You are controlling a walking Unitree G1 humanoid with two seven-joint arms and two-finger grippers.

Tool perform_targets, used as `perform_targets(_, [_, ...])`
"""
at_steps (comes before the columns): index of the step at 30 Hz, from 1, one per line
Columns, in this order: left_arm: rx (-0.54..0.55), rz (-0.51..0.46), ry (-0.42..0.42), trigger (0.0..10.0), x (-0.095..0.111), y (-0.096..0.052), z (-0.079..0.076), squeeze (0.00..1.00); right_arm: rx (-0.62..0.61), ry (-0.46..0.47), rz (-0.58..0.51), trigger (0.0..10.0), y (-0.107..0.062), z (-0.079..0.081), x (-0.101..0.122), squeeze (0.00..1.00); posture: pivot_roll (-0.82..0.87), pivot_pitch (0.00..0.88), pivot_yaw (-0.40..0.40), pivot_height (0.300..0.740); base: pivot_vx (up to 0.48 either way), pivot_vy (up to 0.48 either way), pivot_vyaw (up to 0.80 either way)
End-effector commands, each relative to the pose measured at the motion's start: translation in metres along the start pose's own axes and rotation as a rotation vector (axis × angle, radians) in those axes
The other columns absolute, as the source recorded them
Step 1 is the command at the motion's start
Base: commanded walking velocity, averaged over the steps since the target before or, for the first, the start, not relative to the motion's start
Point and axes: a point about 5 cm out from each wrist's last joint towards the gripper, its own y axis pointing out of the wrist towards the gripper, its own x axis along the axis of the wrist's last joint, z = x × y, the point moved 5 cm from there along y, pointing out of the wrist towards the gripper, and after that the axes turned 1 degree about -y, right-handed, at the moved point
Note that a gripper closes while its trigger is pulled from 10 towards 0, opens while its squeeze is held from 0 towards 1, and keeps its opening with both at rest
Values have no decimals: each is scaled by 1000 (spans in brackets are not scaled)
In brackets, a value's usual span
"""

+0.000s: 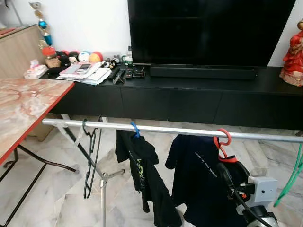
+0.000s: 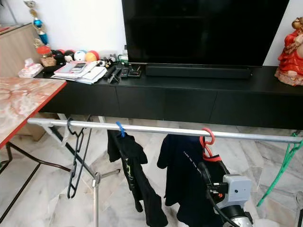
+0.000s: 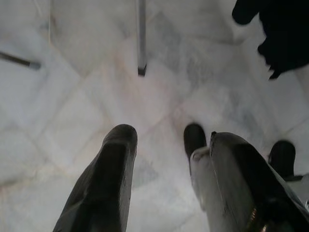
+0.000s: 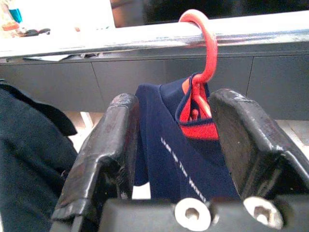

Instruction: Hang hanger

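A red hanger (image 1: 223, 137) hooks over the silver rail (image 1: 180, 130) and carries a dark navy shirt (image 1: 196, 175) with a red collar. My right gripper (image 1: 228, 176) sits just below the hook at the shirt's collar. In the right wrist view its two black fingers (image 4: 111, 140) stand apart on either side of the hanger neck (image 4: 200, 89) and collar, so the right gripper (image 4: 176, 99) is open. My left gripper (image 3: 171, 137) hangs open over the marble floor with nothing between its fingers.
An empty black hanger (image 1: 91, 156) and a black shirt (image 1: 142, 175) on a blue hook (image 1: 136, 129) hang further left. A green hanger (image 1: 294, 175) hangs at the right end. A marble-topped table (image 1: 28, 104) stands left; a black TV console (image 1: 189, 94) lies behind the rail.
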Motion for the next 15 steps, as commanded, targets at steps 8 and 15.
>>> perform_targets(8, [-11, 32, 25, 10000, -12, -2, -4, 0, 10, -8, 22, 10000, -1, 3, -3, 0, -95, 0, 21, 740, 151, 0, 0])
perform_targets(15, [-26, 30, 35, 10000, -13, -2, -7, 0, 1, -20, 22, 10000, -7, 3, -1, 0, -105, 2, 17, 740, 0, 0, 0])
